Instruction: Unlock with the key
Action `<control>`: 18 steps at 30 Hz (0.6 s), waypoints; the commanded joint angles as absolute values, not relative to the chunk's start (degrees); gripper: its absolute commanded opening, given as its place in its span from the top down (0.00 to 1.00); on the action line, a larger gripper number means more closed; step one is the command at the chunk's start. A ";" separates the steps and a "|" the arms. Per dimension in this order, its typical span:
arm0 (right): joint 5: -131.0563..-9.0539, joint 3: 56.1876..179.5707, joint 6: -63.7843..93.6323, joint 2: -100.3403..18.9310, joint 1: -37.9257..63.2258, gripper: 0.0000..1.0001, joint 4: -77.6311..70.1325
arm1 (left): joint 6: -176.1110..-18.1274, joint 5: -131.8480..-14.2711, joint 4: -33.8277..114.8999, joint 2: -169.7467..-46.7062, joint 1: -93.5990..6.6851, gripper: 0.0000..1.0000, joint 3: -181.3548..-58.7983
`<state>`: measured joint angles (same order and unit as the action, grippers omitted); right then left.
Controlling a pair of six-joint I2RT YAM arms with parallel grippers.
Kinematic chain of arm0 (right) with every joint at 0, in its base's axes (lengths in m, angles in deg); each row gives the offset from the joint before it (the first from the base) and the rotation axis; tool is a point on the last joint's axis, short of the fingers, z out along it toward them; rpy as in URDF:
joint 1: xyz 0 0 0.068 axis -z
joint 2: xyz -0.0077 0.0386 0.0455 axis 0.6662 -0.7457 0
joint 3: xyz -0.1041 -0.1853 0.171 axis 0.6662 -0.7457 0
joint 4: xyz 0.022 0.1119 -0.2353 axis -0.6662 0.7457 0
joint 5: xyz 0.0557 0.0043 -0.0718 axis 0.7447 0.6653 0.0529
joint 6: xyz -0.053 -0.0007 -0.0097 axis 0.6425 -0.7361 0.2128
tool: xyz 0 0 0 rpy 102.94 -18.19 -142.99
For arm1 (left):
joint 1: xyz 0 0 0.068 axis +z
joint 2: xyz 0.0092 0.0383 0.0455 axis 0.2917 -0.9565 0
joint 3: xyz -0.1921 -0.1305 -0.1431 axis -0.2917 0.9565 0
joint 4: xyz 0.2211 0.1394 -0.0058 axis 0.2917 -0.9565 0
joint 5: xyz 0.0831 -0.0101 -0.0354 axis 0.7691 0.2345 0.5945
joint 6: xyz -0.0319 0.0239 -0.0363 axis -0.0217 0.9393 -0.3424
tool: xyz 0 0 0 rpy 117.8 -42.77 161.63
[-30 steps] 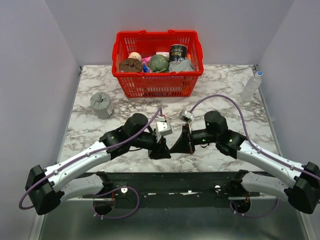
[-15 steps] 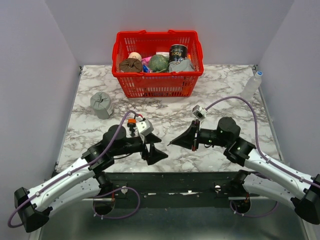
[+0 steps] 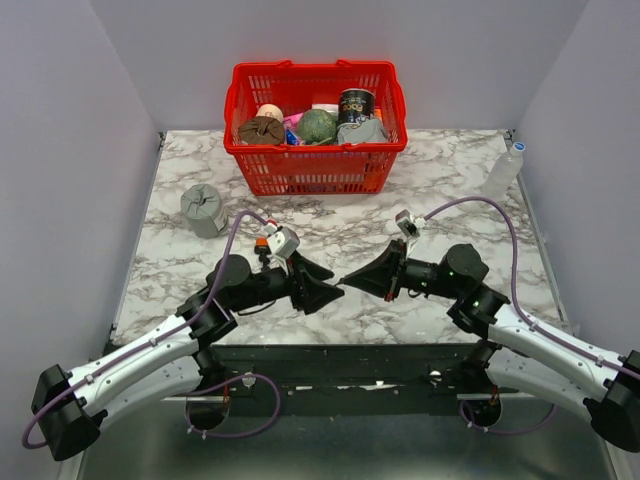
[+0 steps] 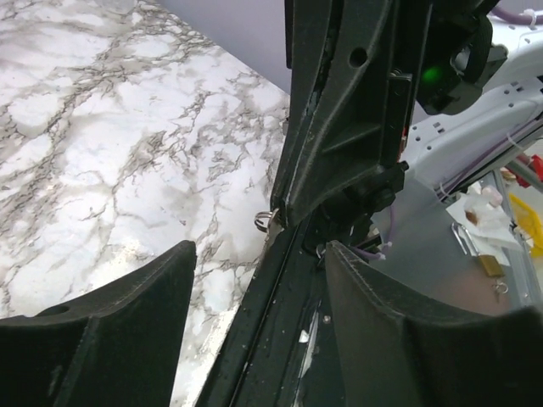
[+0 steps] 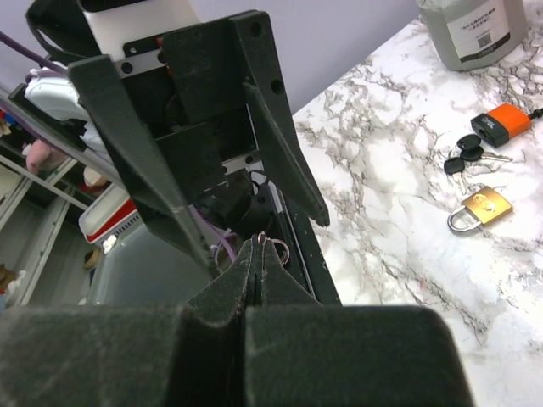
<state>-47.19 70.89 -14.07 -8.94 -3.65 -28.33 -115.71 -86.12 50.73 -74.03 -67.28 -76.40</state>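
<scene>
Keys (image 5: 462, 154) with black heads lie on the marble table (image 3: 440, 180), loose and untouched. In the right wrist view the orange-and-black padlock (image 5: 501, 125) sits at their 1 o'clock and the brass padlock (image 5: 479, 209) at their 5 o'clock, each just beside them.

Both arms work apart from that cluster, tip to tip over the table's 6 o'clock edge. The right gripper (image 5: 259, 248) has its fingers pressed flat together. A small metal ring (image 5: 270, 243) pokes out at the very tip, so it seems to pinch that. Whether a key hangs on the ring is hidden between the pads. The left gripper (image 4: 259, 250), at the right one's 9 o'clock, stands wide with nothing between its fingers, which straddle the right gripper's tip without touching it.

As for progress, I judge the unlocking not yet begun. The brass padlock's shackle looks closed, and no key sits in either lock. Someone has yet to carry a key to a padlock, steady the body, seat the blade in the keyhole and turn it.
</scene>
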 commanded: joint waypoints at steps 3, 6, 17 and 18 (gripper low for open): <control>-50.01 69.58 -15.35 -6.29 -3.93 0.99 -32.65 | -117.62 -86.77 57.68 -75.09 -67.23 0.35 -75.68; -49.92 69.58 -15.44 -6.29 -3.84 0.99 -32.56 | -118.32 -87.03 58.64 -75.36 -67.23 0.40 -75.16; -51.06 69.23 -15.79 -5.94 -3.93 0.99 -32.73 | -118.94 -88.96 60.05 -76.76 -67.23 0.85 -74.98; -50.98 69.23 -15.70 -5.86 -3.93 0.99 -32.56 | -118.76 -89.66 59.88 -76.94 -67.23 0.90 -75.06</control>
<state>-49.12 70.23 -15.80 -6.78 -3.65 -30.41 -118.88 -86.86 57.26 -76.30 -67.28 -75.46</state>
